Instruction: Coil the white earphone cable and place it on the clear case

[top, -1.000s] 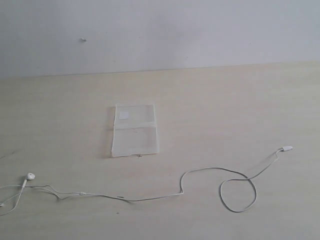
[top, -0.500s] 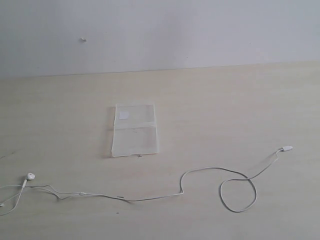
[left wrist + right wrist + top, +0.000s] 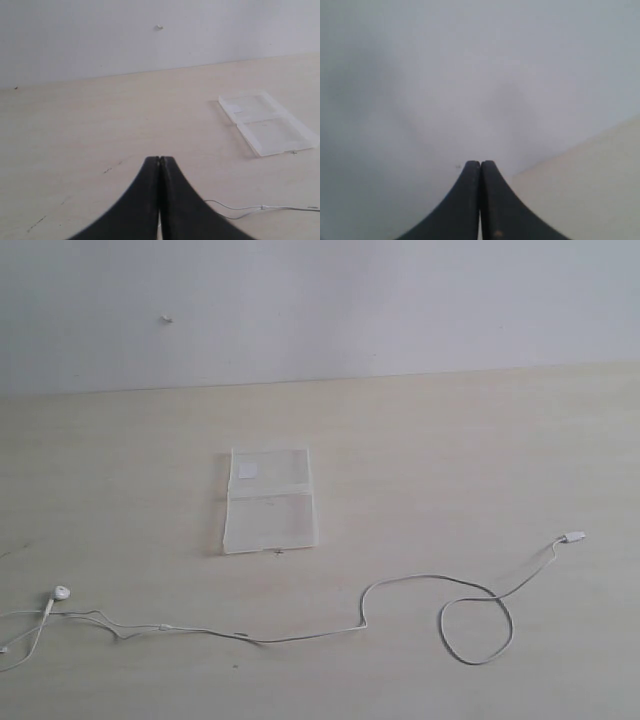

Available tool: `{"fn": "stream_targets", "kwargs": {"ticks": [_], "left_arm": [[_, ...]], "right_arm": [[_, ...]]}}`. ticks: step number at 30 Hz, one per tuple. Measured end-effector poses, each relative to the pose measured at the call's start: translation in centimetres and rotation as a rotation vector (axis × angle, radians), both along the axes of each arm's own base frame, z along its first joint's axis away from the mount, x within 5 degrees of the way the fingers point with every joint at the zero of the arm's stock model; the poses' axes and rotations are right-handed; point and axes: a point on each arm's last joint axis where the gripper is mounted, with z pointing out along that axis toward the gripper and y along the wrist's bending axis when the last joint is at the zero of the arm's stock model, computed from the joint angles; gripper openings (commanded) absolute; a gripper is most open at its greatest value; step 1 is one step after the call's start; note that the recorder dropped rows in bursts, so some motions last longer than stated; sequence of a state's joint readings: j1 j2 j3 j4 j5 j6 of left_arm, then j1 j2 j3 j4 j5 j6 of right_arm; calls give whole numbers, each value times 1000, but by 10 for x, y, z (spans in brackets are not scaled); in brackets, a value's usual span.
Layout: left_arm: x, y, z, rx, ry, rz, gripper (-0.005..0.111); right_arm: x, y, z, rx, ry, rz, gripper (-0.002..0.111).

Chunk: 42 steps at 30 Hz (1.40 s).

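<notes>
left tool (image 3: 159,158) clenched | right tool (image 3: 480,162) clenched | earphone cable (image 3: 300,637) sprawled, apart from clear case (image 3: 270,502)

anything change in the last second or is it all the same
Nothing on the table visibly changed, but the right gripper rose and turned. The white earphone cable lies stretched out on the table just as before, with the same loop toward one end, apart from the clear case, which stays open and bare. The left gripper and right gripper are shut and hold nothing.
</notes>
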State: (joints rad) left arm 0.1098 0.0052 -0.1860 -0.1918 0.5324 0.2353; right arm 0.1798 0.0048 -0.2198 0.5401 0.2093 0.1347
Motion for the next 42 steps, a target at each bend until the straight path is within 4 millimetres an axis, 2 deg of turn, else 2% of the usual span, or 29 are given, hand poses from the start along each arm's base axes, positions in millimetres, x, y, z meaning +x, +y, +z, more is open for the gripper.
{"fn": "stream_targets", "kwargs": {"ticks": [4,7,10,12,15,19,23,26,31,34,40,42], "left_arm": [[0,0,0,0,0,0,0],[0,0,0,0,0,0,0],[0,0,0,0,0,0,0],[0,0,0,0,0,0,0],[0,0,0,0,0,0,0],[0,0,0,0,0,0,0],[0,0,0,0,0,0,0],[0,0,0,0,0,0,0],[0,0,0,0,0,0,0],[0,0,0,0,0,0,0],[0,0,0,0,0,0,0],[0,0,0,0,0,0,0]], "right_arm": [[-7,-4,23,70,-110,-25,0],[-12,-2,47,-46,-150,-12,0],[-7,5,69,-188,-104,40,0],[4,12,87,-271,-37,96,0],[31,21,110,-400,88,165,0],[81,33,116,-594,318,284,0],[129,51,100,-704,430,478,2],[159,67,73,-744,469,692,10],[192,84,30,-804,483,934,30],[205,98,4,-862,470,1056,38],[215,138,-53,-954,481,1282,42],[216,145,-67,-981,475,1332,43]]}}
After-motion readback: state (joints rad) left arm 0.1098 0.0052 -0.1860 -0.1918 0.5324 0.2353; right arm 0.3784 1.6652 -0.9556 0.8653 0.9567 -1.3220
